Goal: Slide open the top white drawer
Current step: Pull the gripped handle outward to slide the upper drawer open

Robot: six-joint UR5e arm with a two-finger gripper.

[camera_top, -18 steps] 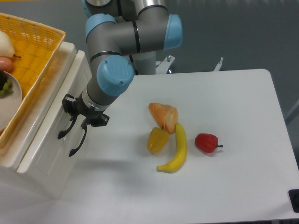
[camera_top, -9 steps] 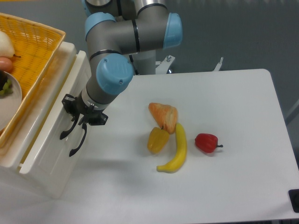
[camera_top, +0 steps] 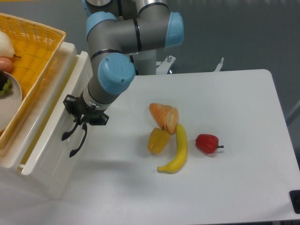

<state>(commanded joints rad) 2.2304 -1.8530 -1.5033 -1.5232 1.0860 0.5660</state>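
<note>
1. I take the white cabinet (camera_top: 47,168) at the left edge of the table (camera_top: 225,187) as my landmark. The top white drawer (camera_top: 51,122) is its upper front, and it stands a little proud of the cabinet body, with a narrow gap showing along its top edge.
2. My gripper (camera_top: 75,138) sits right against that drawer front, on the side facing the table. The dark curved pieces that hang down there are the drawer handles.
3. I cannot tell whether the gripper is clenched on the handle or merely hooked behind it.
4. The relation that matters: the drawer front's long axis runs along the cabinet's face, from far to near in this view. The pull must go square to that, away from the cabinet towards the fruit.
5. The yellow pepper (camera_top: 158,140), banana (camera_top: 177,152), croissant (camera_top: 164,117) and red pepper (camera_top: 207,143) lie well apart from the cabinet.
6. I judge the drawer only partly out, with most of the travel left.
</note>
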